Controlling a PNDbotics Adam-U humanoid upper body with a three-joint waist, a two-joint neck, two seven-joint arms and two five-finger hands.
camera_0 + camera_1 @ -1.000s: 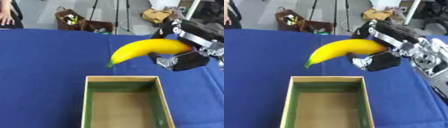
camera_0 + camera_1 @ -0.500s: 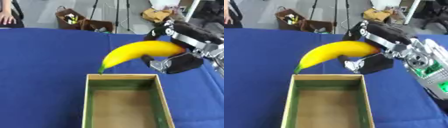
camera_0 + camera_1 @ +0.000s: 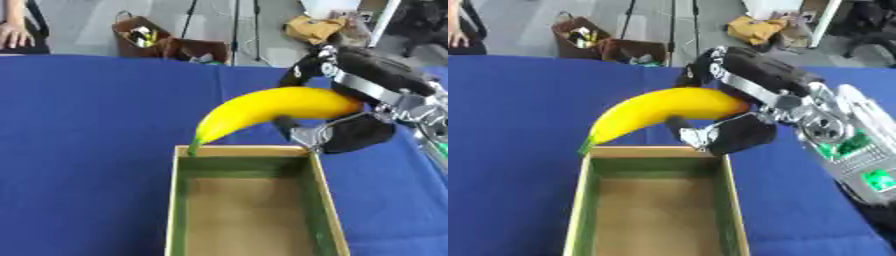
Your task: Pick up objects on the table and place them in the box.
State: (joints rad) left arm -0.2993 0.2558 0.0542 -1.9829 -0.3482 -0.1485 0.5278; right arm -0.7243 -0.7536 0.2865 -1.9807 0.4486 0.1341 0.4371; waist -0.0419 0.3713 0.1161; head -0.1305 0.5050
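Note:
A large yellow banana [image 3: 262, 110] with a green stem tip hangs in the air, held at its right end by my right hand [image 3: 350, 132], whose fingers and thumb curl round it. The stem tip points down-left and sits just at the far-left corner of the box [image 3: 179, 200]. The box is an open wooden tray with green inner walls and a bare brown floor, standing on the blue table at the bottom centre. Nothing lies inside it. My left hand shows in neither view.
The blue tablecloth [image 3: 87, 150] spreads wide to the left of the box. Beyond the table's far edge stand a brown bag [image 3: 144, 37], tripod legs and a yellow bundle [image 3: 319, 27]. A person's hand [image 3: 13, 35] rests at the far-left corner.
My right hand has carried the banana leftward, bringing its stem tip from over the cloth to the box's far-left rim.

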